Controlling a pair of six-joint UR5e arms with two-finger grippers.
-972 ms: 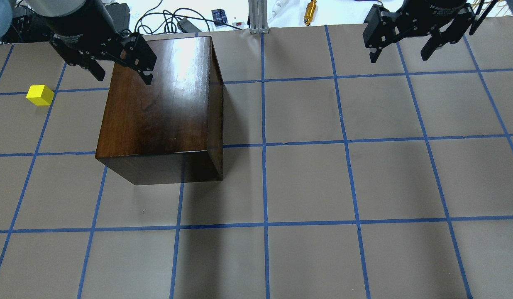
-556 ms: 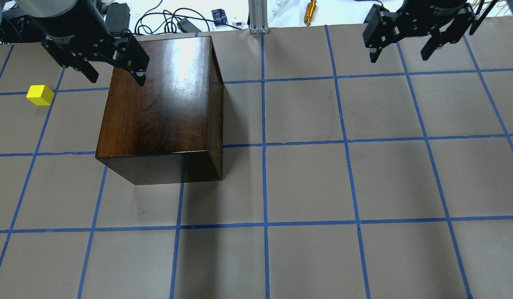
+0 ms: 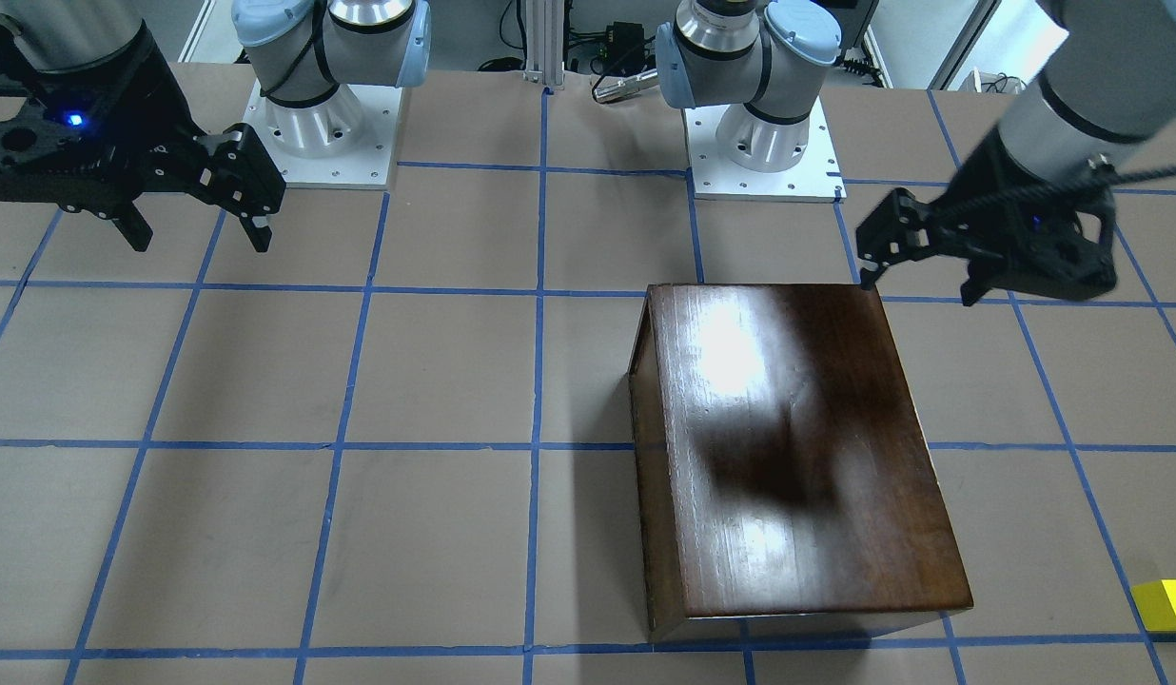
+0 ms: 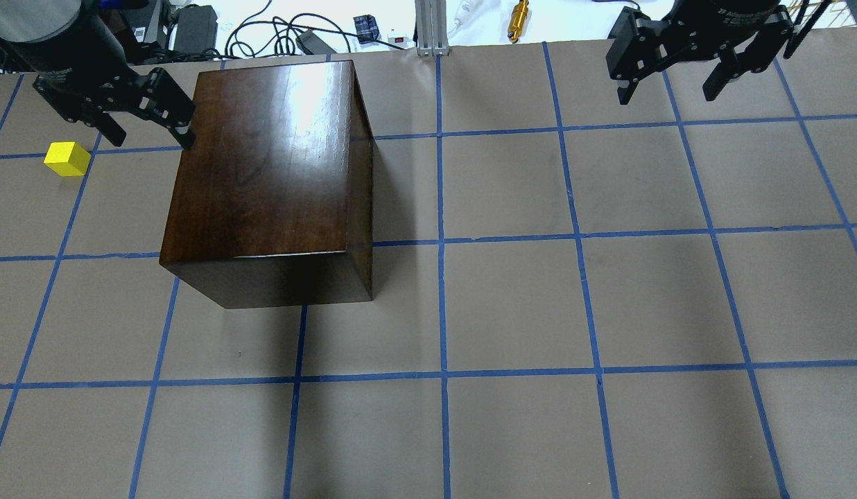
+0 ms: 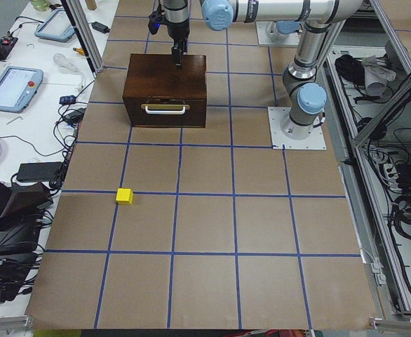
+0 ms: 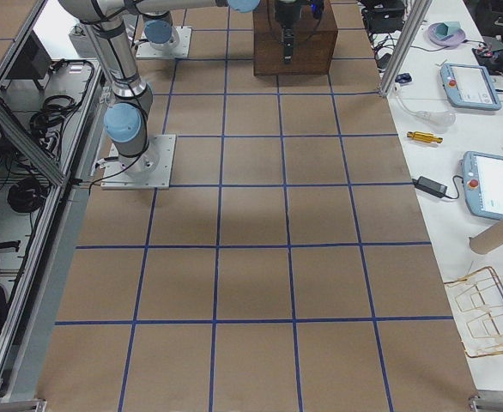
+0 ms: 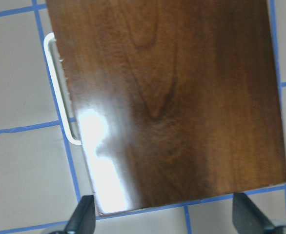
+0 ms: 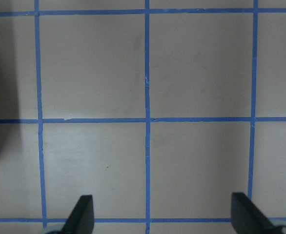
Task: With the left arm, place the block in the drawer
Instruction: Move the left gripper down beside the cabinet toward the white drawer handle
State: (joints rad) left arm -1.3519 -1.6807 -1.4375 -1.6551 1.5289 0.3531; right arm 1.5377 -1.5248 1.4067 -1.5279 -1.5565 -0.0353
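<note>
At the overhead view's upper left, the left hand (image 4: 151, 138), spread apart and empty, hangs just right of the block (image 4: 67, 159).

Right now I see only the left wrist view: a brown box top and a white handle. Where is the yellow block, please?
Observer: The block lies on the table, apart from the box, on its handle side.
Operator: Can it go in already?
Observer: No, the exterior left view shows the drawer shut.
Operator: And the other arm?
Observer: The right hand hangs open and empty, well away from the box.
</note>
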